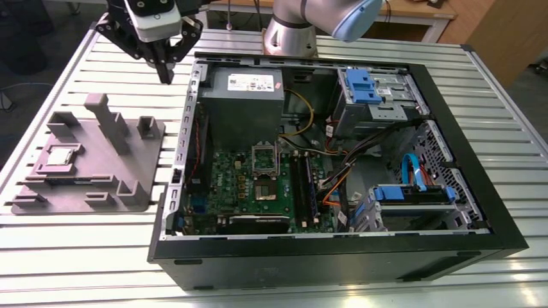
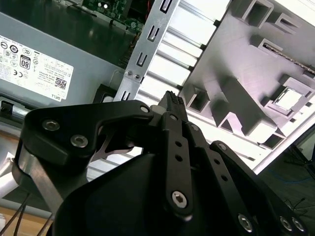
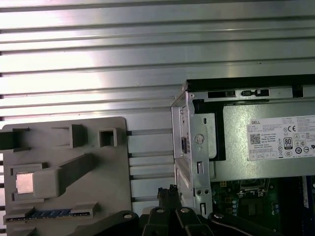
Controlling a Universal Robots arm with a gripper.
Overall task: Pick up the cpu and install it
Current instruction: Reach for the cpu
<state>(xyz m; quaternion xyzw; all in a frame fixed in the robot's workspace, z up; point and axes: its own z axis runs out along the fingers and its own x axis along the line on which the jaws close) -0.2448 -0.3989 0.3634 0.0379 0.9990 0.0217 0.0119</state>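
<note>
Now gripper (image 1: 164, 77) hangs above table (image 1: 68, 70) between fixture (image 1: 102, 179) and case (image 1: 342, 256), fingers pinched together, empty (cpu (image 1: 61, 158) sits in fixture).

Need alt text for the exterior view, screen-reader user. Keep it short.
The arm's gripper hangs shut and empty above the slatted table, between a grey fixture plate and an open PC case. The cpu sits in a recess on the plate, on the exterior view's left; the motherboard lies exposed inside the case.
</note>
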